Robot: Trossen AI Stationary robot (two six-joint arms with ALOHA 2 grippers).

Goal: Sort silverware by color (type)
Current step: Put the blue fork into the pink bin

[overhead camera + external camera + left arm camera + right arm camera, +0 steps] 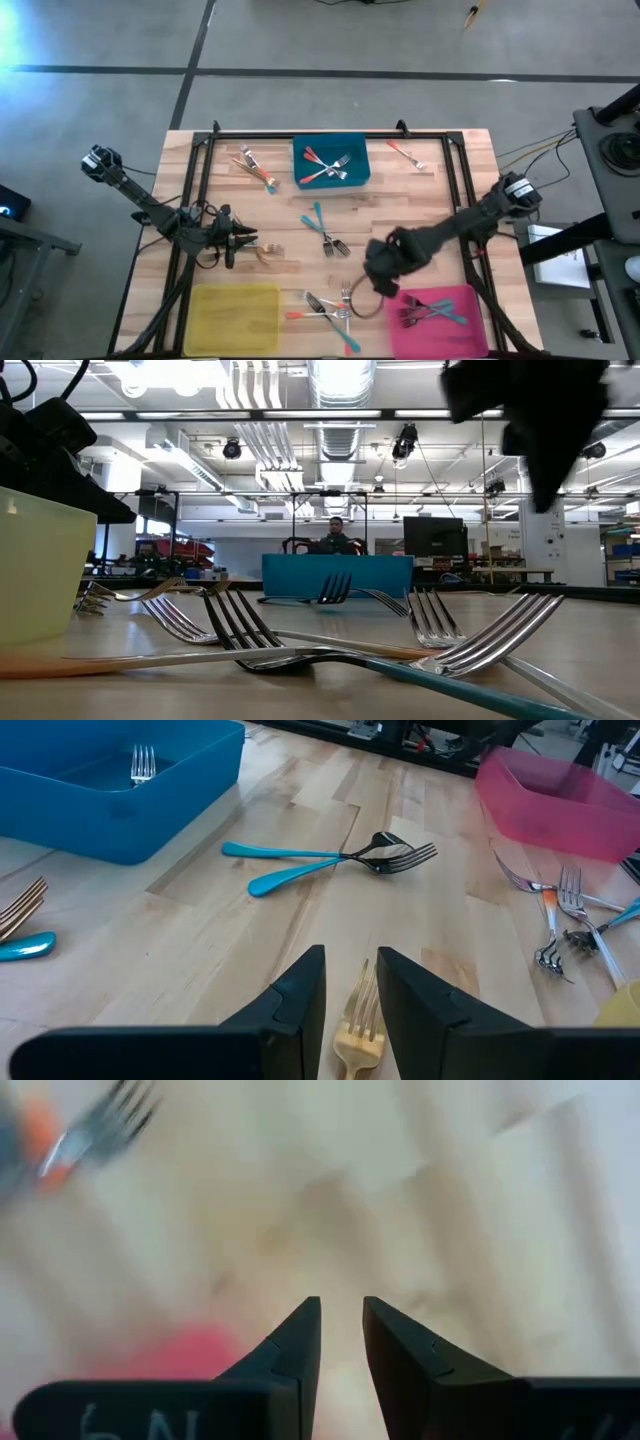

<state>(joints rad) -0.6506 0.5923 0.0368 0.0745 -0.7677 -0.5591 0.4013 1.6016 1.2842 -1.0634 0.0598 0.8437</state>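
My left gripper (351, 982) hangs at the table's left (240, 240), pointing right, slightly open above a gold fork (360, 1020). My right gripper (380, 280) hangs pointing down over bare wood between the pink bin (470, 300) and a pile of forks (330, 310). Its fingers (342, 1330) stand slightly apart with nothing between them. Two teal-handled forks (325, 232) lie crossed at the table's middle. The blue bin (331, 150) holds red-handled forks, and the pink bin holds teal-handled ones. My left gripper has the gold fork below its two fingers, which come nearly level from the table's left. The fork's head (362, 1005) lies on the table with its tines pointing away.
A yellow bin (237, 318) stands at the near left. More forks lie at the far left (258, 168), and a red-handled one lies at the far right (407, 155). A black frame (330, 137) runs round the table. A person (335, 535) sits beyond the far edge.
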